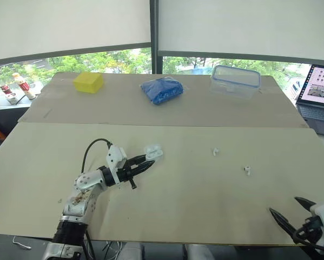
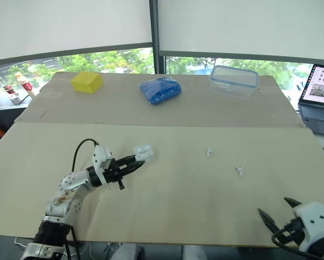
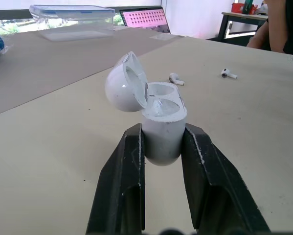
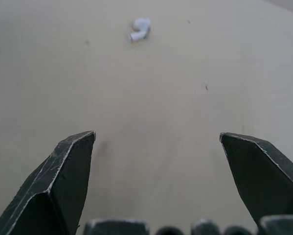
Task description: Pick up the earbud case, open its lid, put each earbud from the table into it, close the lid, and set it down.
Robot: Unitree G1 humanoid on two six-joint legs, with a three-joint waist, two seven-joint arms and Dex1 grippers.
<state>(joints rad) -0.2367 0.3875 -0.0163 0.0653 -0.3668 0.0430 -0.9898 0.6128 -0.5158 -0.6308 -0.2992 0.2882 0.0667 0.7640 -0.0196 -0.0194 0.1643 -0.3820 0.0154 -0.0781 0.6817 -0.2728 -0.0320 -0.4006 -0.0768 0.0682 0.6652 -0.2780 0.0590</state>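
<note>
My left gripper (image 1: 147, 161) is shut on the white earbud case (image 3: 158, 125), held just above the table left of centre. The case lid (image 3: 125, 83) stands swung open and both slots look empty. Two white earbuds lie on the table to the right: one earbud (image 1: 216, 151) near the middle, the other earbud (image 1: 248, 170) further right and closer to me. My right gripper (image 1: 291, 211) hovers open at the near right edge of the table, short of the closer earbud (image 4: 140, 28), with nothing between its fingers.
At the back of the table sit a yellow block (image 1: 88, 82), a blue bag (image 1: 162, 89) and a clear lidded container (image 1: 235, 80). A laptop (image 1: 318, 97) stands off the right edge. A person sits beyond the table in the left wrist view.
</note>
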